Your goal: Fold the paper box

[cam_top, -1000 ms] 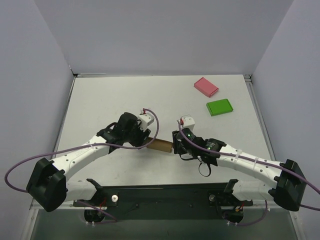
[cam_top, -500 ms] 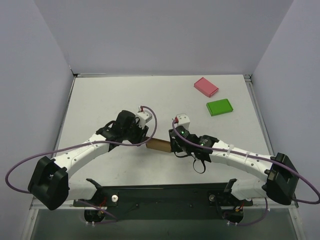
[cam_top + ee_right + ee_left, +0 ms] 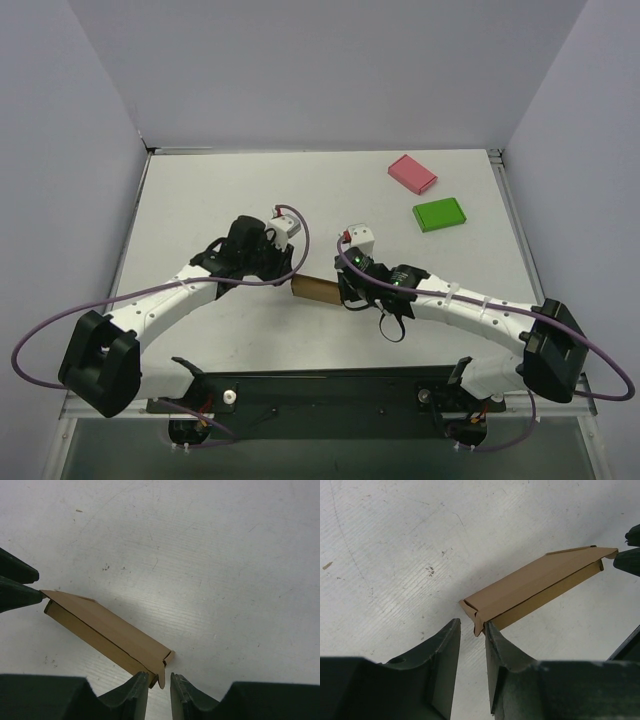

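Observation:
The paper box is a flat brown cardboard piece held above the white table between the two arms. My left gripper is at its left end and my right gripper at its right end. In the left wrist view the box runs away up to the right, and its small end flap sits at the tips of the left gripper, whose jaws stand a little apart. In the right wrist view the box has a hanging end tab between the tips of the right gripper, with a narrow gap still showing.
A pink flat box and a green flat box lie at the far right of the table. Grey walls enclose the table on three sides. Purple cables loop off both arms.
Both grippers have narrowed their jaws around the box's end flaps. Both wrists and the box have shifted slightly to the left.

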{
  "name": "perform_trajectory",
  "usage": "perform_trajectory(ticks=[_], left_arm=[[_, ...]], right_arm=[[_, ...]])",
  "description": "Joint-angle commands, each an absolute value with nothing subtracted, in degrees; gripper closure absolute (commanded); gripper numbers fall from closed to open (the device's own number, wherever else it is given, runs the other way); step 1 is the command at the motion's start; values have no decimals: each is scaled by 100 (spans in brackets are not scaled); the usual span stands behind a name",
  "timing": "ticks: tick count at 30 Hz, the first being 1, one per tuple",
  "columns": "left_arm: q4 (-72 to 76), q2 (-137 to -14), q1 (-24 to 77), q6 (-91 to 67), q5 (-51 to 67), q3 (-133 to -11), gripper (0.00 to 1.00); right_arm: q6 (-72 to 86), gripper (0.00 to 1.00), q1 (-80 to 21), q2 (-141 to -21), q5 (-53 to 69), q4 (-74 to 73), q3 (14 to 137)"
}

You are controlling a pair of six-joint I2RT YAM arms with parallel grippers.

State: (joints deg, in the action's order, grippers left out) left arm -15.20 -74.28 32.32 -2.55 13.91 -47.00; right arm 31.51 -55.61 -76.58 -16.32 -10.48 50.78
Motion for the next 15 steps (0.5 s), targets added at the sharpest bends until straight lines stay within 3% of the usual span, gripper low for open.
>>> perform_trajectory(ticks=[1,6,15], left_arm=[[-1178,-7488,3190,-360,1670,-4975,65],[-1169,-7497,3190,-378,1696,-4975,73],[-1151,-7541,3190,-422,1740,-4975,78]], right_arm=[[3182,75,-5616,-7752,-1854,-1379,5370],[3208,76,-5625,-7813,-1855,-1433,5423],[3234,80,-5660,-7910,-1872,-1494,5484]])
